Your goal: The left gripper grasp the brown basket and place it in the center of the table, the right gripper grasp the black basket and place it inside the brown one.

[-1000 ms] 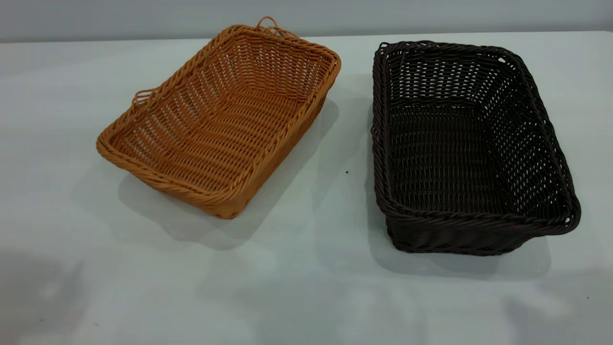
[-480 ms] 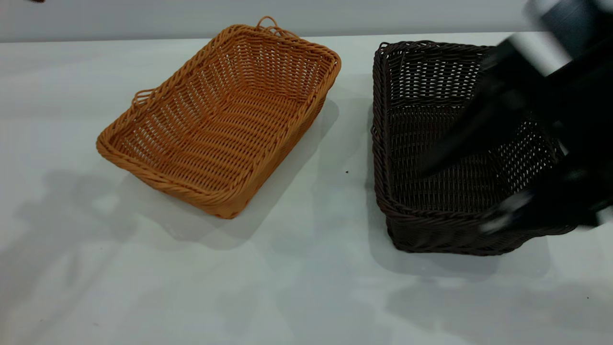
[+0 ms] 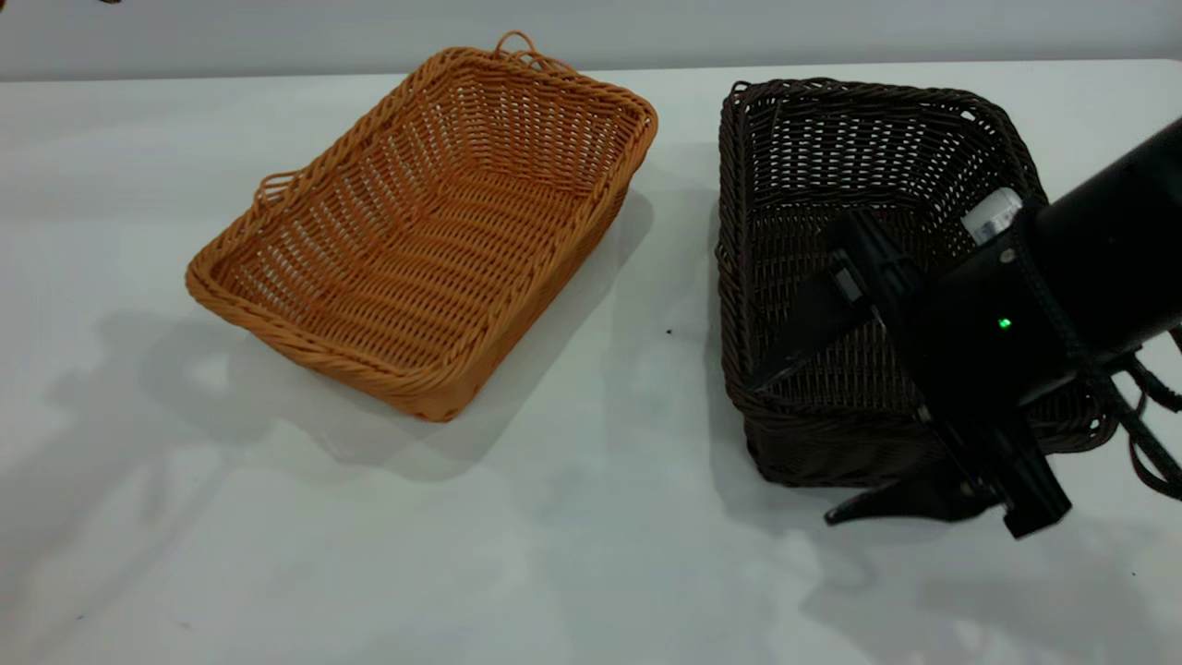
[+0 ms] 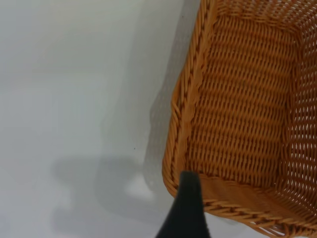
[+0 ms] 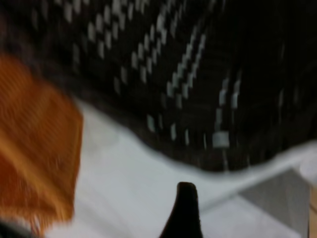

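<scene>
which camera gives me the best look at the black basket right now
The exterior view: it shows the whole black basket on the table, with the open right gripper straddling its near wall. The right wrist view shows its dark weave only as a blurred stretch. The left wrist view shows only the brown basket.

A broad, flat, plain white surface [image 3: 572,554] fills the scene, with soft grey shadows near; a pale grey wall [image 3: 739,28] stands far behind.

We see the right gripper [image 3: 799,443]: bulky black housing, dark wedge fingers [image 3: 794,346], green light, braided black cable.
</scene>
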Robot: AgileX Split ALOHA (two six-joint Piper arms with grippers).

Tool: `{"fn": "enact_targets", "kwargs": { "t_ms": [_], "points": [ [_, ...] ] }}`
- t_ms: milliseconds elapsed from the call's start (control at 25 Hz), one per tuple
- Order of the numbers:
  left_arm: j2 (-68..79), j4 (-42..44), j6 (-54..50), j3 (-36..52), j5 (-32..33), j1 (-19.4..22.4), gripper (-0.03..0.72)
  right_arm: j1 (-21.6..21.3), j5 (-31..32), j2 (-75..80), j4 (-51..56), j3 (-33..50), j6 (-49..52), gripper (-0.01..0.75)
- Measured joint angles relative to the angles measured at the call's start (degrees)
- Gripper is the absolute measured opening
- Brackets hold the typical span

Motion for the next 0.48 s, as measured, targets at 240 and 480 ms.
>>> {"fn": "enact_targets", "kwargs": {
  "t_ms": [240,480],
  "points": [
    [0.0,0.0,0.0,0.0,-0.1,0.0,0.591,0.2,-6.4,0.4,0.5,-2.1,4.1,0.585],
    [0.8,0.0,0.0,-0.9,-1.7,0.0,0.591,4.2,-14.3,3.5,0.6,-3.6,14.3,0.585]
  ]
}}
